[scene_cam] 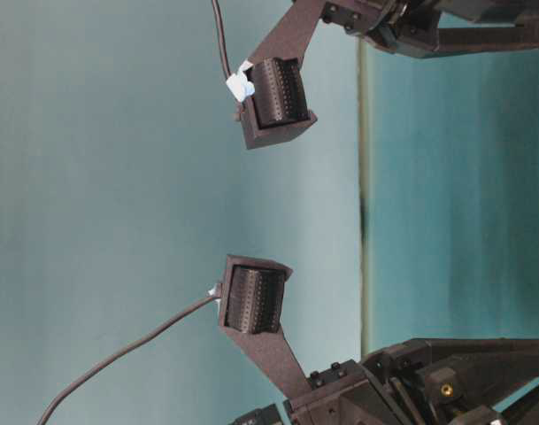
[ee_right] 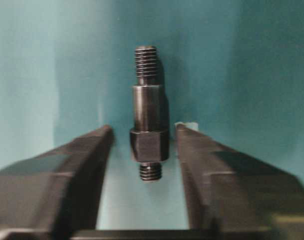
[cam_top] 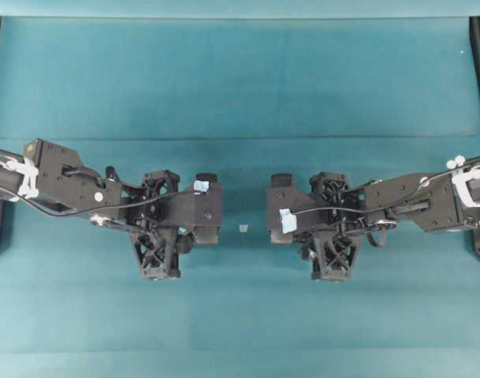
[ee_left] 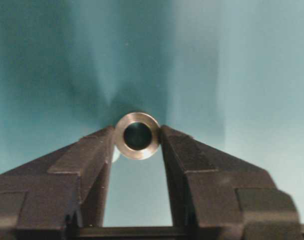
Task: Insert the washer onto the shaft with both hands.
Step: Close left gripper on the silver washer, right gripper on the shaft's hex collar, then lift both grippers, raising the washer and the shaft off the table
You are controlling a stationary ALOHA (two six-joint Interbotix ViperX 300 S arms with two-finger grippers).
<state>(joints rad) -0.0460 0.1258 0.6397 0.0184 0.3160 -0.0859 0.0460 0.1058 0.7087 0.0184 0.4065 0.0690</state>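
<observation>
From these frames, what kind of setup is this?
Likely a lab robot bench for small-part assembly: a teal mat covers the table, two black arms face each other, and the only parts are a washer and a threaded shaft between their jaws.

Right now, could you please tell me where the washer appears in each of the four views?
Overhead exterior: not visible.
Table-level exterior: not visible.
Left wrist: the washer is at the picture's centre, between the fingertips of the left end effector, its hole facing the camera.
Right wrist: not in it.
Shared landmark: the teal table cover, the background in all four views.
</observation>
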